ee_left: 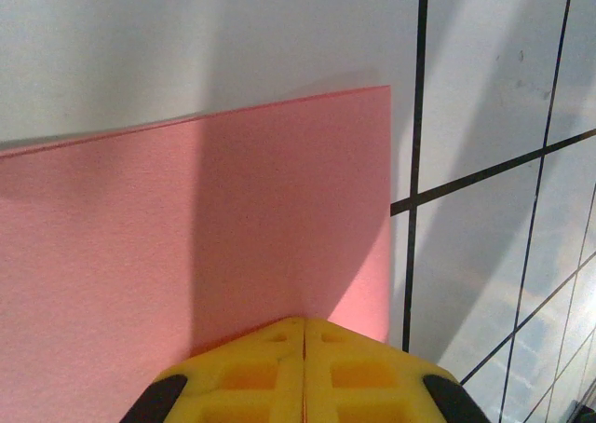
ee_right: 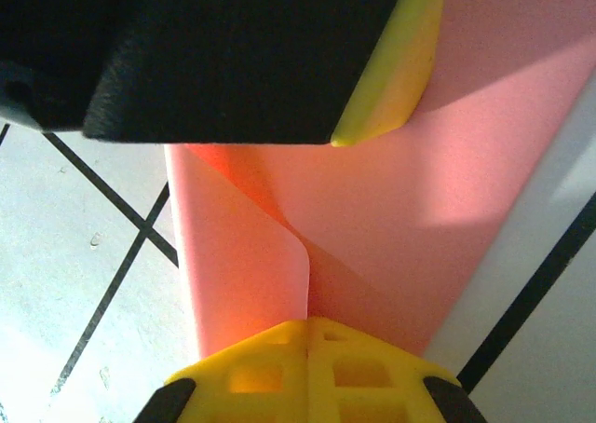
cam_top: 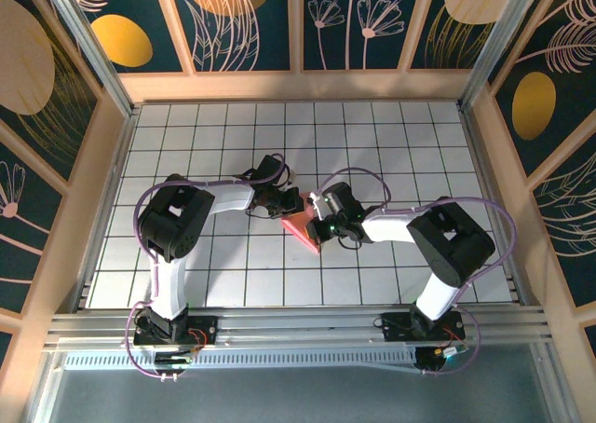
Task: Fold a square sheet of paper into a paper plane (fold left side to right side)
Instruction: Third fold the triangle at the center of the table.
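Note:
The square sheet of paper (cam_top: pixel 303 225) is salmon-pink and partly folded, a small wedge held between both grippers at the table's middle. My left gripper (cam_top: pixel 290 203) meets it from the upper left. In the left wrist view its yellow fingers (ee_left: pixel 354 367) are pressed together at the sheet (ee_left: pixel 186 246), whose far edge stands off the tiles. My right gripper (cam_top: pixel 316 221) comes in from the right. In the right wrist view it (ee_right: pixel 308 322) is shut on a curled flap of the paper (ee_right: pixel 242 265), with the left gripper's yellow pad (ee_right: pixel 396 64) just beyond.
The white grid-tile table (cam_top: pixel 391 153) is ringed by wooden walls (cam_top: pixel 298 86). An aluminium rail (cam_top: pixel 298 322) runs along the near edge by the arm bases. Both forearms reach toward the centre, with bare tiles behind and to either side.

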Controlling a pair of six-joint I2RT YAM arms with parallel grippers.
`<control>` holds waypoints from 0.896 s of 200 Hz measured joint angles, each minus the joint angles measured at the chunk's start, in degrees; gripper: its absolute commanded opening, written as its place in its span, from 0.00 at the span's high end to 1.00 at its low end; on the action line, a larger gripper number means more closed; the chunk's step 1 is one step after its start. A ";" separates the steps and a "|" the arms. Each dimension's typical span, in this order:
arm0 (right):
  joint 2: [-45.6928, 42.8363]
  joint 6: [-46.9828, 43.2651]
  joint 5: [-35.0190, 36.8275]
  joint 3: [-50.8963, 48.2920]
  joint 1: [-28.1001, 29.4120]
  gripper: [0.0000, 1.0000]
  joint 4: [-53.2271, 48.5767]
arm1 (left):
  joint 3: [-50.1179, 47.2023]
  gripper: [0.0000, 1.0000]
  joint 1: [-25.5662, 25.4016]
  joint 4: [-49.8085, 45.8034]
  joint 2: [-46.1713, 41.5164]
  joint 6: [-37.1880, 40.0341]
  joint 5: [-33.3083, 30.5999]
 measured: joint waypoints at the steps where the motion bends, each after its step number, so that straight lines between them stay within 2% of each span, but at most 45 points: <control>1: 0.00 0.00 0.00 0.02 0.00 1.00 -0.02 | 0.00 0.93 0.00 0.00 -0.02 0.00 0.00; 179: -1.18 -0.02 0.57 1.42 -0.04 1.00 -2.01 | 0.09 0.93 -0.04 -0.07 0.00 0.20 -0.20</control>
